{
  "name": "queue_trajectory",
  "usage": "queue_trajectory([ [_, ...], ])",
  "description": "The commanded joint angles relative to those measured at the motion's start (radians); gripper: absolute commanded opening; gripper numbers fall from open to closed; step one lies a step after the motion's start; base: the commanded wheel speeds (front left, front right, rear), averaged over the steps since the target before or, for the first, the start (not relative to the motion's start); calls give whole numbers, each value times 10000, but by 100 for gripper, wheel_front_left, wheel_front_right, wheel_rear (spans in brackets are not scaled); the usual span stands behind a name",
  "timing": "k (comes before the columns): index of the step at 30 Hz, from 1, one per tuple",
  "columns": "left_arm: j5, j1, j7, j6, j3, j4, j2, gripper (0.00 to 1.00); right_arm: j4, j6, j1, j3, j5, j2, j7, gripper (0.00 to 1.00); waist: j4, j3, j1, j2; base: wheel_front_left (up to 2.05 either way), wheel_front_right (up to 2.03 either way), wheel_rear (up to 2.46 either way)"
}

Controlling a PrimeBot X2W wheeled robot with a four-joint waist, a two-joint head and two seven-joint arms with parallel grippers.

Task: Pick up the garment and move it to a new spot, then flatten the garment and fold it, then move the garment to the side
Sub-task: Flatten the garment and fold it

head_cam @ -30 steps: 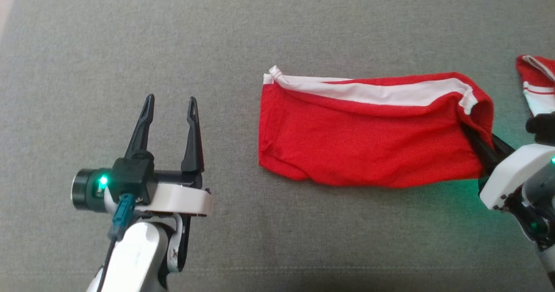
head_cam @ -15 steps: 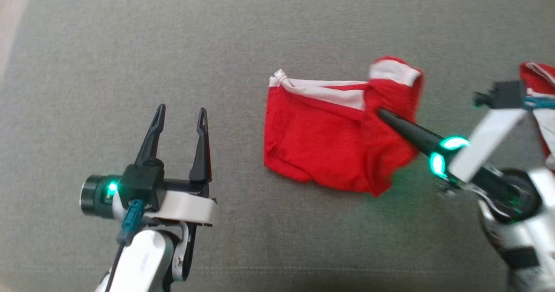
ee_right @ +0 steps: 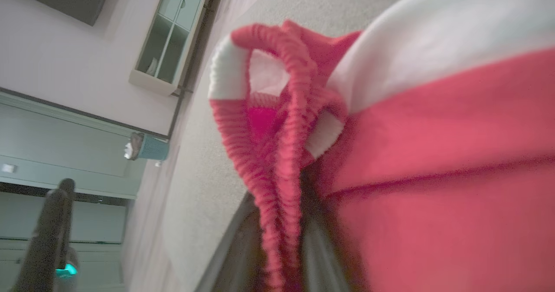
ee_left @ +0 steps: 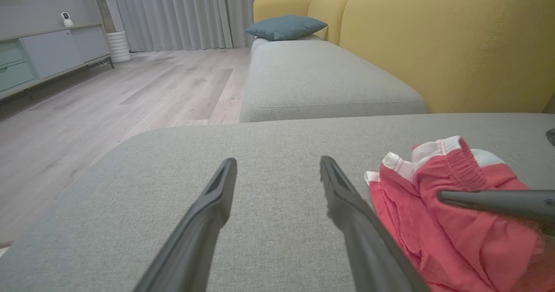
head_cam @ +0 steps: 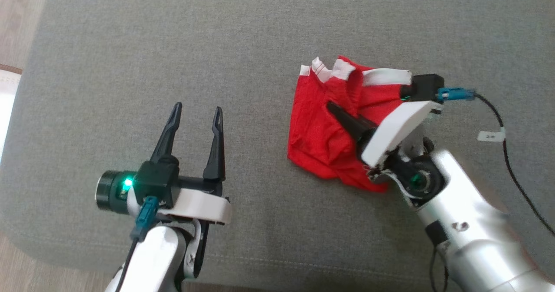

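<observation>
Since one second ago: right arm has swung in from the right edge, carrying the far end of the garment [head_cam: 321,131] leftward over itself; what lay stretched long is now a bunched red heap with white trim. Head camera has also shifted, so the framing differs.

Head view: garment lies on the grey cushion [head_cam: 173,45], right of centre. Right gripper [head_cam: 332,107] sits over it, fingers clenched together and pointing up-left, with red cloth folded around them. A black cable [head_cam: 498,114] trails from the wrist across the cushion. Left gripper [head_cam: 197,108] is well apart to the left over bare cushion, fingers spread wide, holding nothing. Wood floor [head_cam: 17,32] shows at the left edge.

Left wrist view: the two spread fingers [ee_left: 217,196] point across the cushion; the garment is just beside the right-hand one, whether touching I cannot tell. One dark finger of the other arm lies across the cloth. Beyond: a yellow sofa back [ee_left: 455,45], a blue pillow [ee_left: 286,27], curtains [ee_left: 195,10].

Right wrist view: close and blurred. The gathered elastic waistband [ee_right: 277,162] runs down between the closed fingers, pinched there. Red and white cloth hangs on the right, a cabinet [ee_right: 169,36] stands far off.
</observation>
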Motion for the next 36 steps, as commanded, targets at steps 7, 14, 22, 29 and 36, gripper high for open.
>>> queue_trajectory([
  [7, -44, -423, -142, 46, 375, -170, 102, 100, -570, -7, -500, 1633, -2647, -62, -3111, 100, -114, -5, 0, 0, 0, 0, 0],
  [14, -67, -328, -165, 111, 476, -158, 266, 100, -1281, -7, 91, 1637, -5089, -1152, -5978, 100, -671, -263, 0, 0, 0, 0, 0],
  [22, -105, 63, -23, 334, 710, -276, 635, 100, -2558, -7, 2488, -1524, -6524, -1546, -6582, 100, -1334, -710, 0, 0, 0, 0, 0],
  [29, -129, 552, 123, 546, 923, -324, 1016, 100, -4315, -7, 4646, -3866, -7842, -818, -5720, 100, -1700, -1337, 0, 0, 0, 0, 0],
  [36, -166, 1204, 339, 649, 858, -346, 1255, 100, -5839, -7, 5987, -4422, -8650, -101, -4651, 100, -1749, -2177, 0, 0, 0, 0, 0],
])
